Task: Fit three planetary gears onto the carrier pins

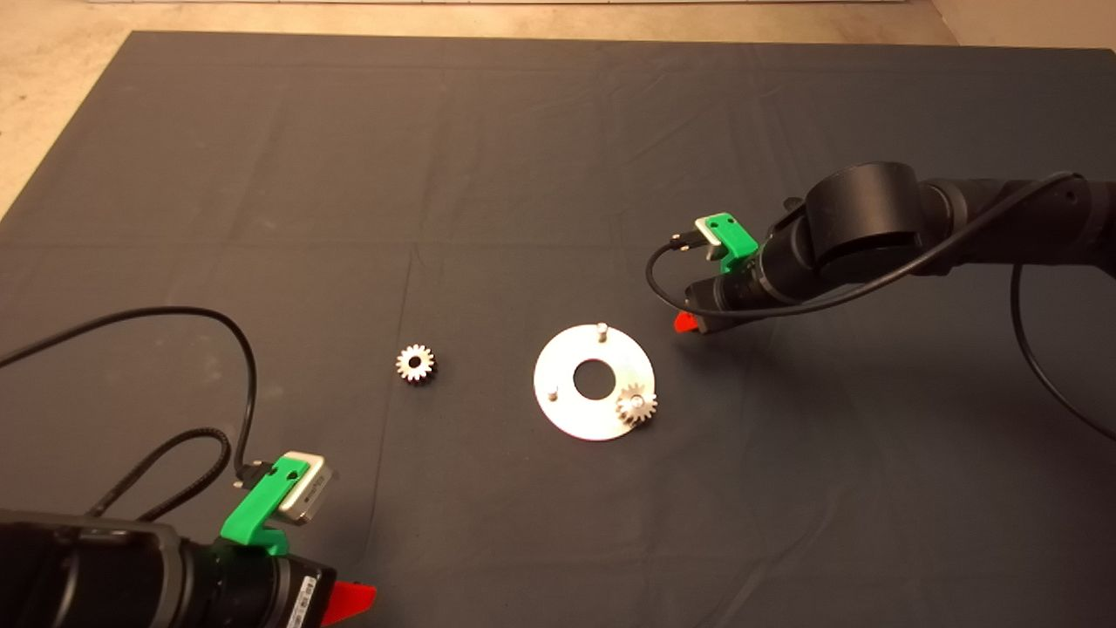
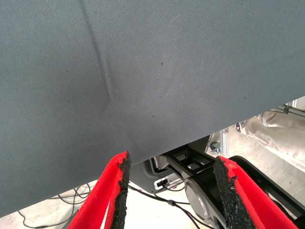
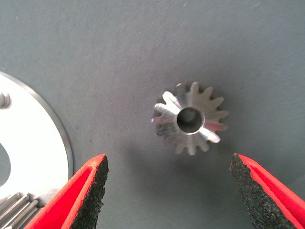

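Note:
The silver carrier disc [image 1: 595, 381] lies mid-mat with two bare pins [image 1: 601, 330] [image 1: 553, 394]. One planetary gear [image 1: 636, 406] sits on the third pin. A second gear [image 1: 415, 363] lies flat on the mat, left of the disc. My right gripper [image 1: 689, 321] hovers just beyond the disc's upper right edge. In the right wrist view it [image 3: 169, 164] is open, with a third gear [image 3: 190, 119] flat on the mat between its fingers, untouched, beside the disc [image 3: 33, 143]. That gear is hidden in the head view. My left gripper [image 2: 173, 162] is partly open, empty and parked.
The dark mat [image 1: 349, 174] covers the table, with beige floor beyond its far left corner. The left arm's cable [image 1: 218, 331] loops over the mat at the lower left. In the left wrist view, a person's leg [image 2: 274, 126] and floor equipment show past the mat's edge.

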Motion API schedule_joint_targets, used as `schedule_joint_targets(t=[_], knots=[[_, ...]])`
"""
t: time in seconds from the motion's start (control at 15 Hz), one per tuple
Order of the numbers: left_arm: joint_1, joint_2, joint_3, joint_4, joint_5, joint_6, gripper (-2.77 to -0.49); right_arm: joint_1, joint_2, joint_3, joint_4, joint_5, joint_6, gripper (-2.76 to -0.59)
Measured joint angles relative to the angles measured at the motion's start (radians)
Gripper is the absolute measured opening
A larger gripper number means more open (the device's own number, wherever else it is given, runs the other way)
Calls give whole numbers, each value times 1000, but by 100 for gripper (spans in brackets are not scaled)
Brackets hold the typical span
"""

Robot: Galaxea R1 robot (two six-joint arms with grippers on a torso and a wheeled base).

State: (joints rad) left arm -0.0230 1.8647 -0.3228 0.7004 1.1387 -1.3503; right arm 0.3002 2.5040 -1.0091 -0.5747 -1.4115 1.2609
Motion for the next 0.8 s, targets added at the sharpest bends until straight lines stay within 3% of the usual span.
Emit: schedule_joint_targets(t=[0.8], knots=[[0,-1,0,0,-6,-1,-208,-34,0,-51,0,1,-33,-147]])
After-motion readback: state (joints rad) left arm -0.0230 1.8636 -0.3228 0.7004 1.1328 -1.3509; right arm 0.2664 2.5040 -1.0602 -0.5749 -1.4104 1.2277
